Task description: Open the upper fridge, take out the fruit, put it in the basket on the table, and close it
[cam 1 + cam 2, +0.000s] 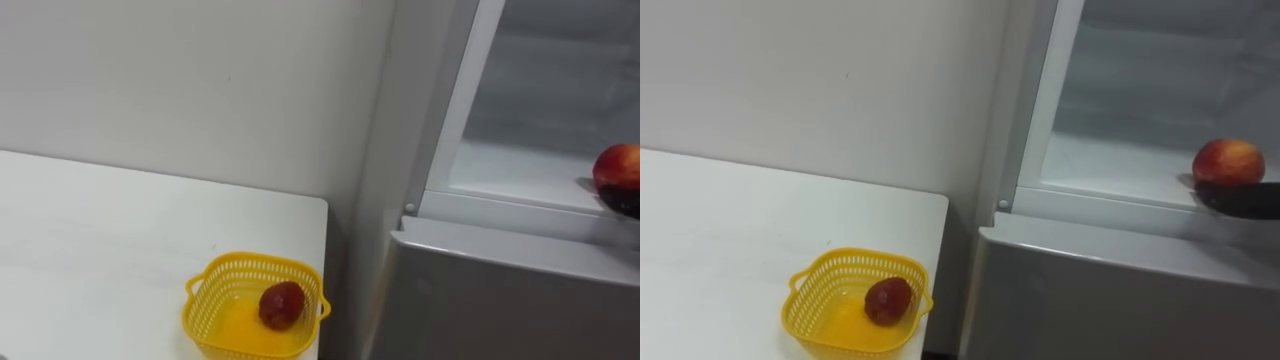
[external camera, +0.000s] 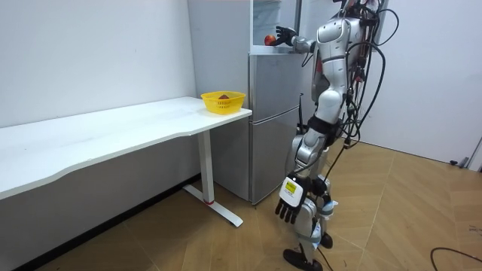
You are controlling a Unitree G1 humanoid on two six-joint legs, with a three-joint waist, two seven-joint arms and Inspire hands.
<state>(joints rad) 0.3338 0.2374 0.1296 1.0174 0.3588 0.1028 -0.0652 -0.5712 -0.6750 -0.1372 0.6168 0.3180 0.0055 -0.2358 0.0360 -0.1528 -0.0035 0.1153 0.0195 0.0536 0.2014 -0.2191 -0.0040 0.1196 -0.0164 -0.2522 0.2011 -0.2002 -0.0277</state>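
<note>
White table (image 1: 100,230) on the left, against a plain wall (image 1: 200,80). Yellow mesh basket (image 1: 197,318) sits at the table's right-hand corner, near the edge. One dark red fruit (image 1: 282,304) is inside it, toward the right wall of the basket.

Just right of the table is the grey fridge (image 1: 480,300). Lower door is closed and the upper compartment is open, with its white shelf (image 1: 510,175) visible.

Task item is a red-yellow apple (image 1: 1228,162). It's inside the upper compartment, at the front right of the shelf and well apart from the basket.

Right hand (image 1: 1245,200) comes in from the right as a dark flat strip directly under and in front of the apple. Fingers look straight and spread, not wrapped round the fruit. Can't tell whether the apple rests on the fingers or on the shelf.

In the room view the robot stands upright facing the fridge, right arm raised to the upper compartment. Left hand (image 2: 289,200) hangs down by its leg, fingers relaxed, holding nothing.
</note>
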